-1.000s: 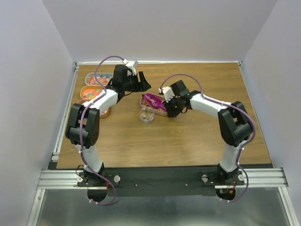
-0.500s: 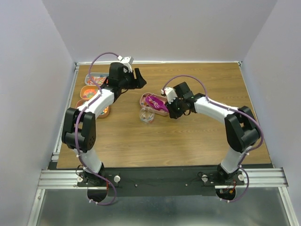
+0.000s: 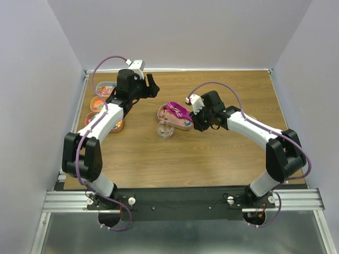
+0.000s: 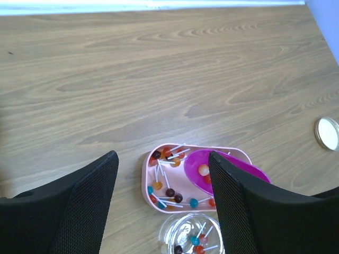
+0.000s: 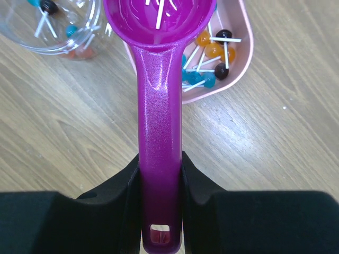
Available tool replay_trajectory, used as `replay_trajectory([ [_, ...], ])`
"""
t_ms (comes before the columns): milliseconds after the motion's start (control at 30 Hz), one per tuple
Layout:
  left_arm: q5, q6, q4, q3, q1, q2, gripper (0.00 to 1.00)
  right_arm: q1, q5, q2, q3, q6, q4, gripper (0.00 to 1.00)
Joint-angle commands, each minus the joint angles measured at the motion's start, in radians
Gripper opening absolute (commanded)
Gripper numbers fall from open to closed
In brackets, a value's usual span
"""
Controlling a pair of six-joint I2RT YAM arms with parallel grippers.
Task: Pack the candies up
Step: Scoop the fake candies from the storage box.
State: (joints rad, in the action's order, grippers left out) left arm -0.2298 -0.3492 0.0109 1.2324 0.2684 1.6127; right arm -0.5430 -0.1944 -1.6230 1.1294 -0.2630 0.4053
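"Both arms have swung outward since a second ago, no?"

"Yes. On the left, the elbow has slid toward the wall and the left gripper (image 3: 151, 84) has backed toward the far edge. On the right, the elbow has stretched out, and the right gripper (image 5: 160, 182) has drawn back a little with the scoop (image 5: 159, 106)."

"What sits nearest?"

"A clear cup (image 4: 190, 238), round and see-through, stands on the wood-grain table (image 3: 212, 153). A few candies (image 4: 169, 192) lie in it, small glossy balls on thin white sticks. Just beyond it is a pink tray (image 4: 145, 177), a smooth rounded rectangle with more of them scattered inside in orange, teal, red and dark brown."

"And the scoop?"

"It is glittery magenta plastic with a long flat handle and an oval bowl. The bowl is over the tray with a couple of candies in it. I cannot tell whether it touches the tray."

"How is it held?"

"The right claw's black fingers are clamped on both sides of the handle, near its end."

"The other claw?"

"It is spread wide with nothing between its mesh-textured pads (image 4: 79, 211), and it hangs above the table farther back."

"Anything else?"

"A round lid (image 4: 327, 133) lies flat, well right of the tray. Orange tubs (image 3: 97, 100) with multicoloured sweets stand along the far left edge."
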Motion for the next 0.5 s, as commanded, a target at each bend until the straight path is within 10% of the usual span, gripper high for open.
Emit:
replay_trajectory([
  [0, 0.130, 0.055, -0.006, -0.031, -0.006, -0.118, 0.77, 0.000, 0.029, 0.087, -0.025, 0.002, -0.010, 0.01],
  [467, 0.421, 0.119, -0.077, -0.192, -0.006, -0.411, 0.86, -0.196, 0.320, 0.180, -0.039, -0.027, 0.099, 0.01],
])
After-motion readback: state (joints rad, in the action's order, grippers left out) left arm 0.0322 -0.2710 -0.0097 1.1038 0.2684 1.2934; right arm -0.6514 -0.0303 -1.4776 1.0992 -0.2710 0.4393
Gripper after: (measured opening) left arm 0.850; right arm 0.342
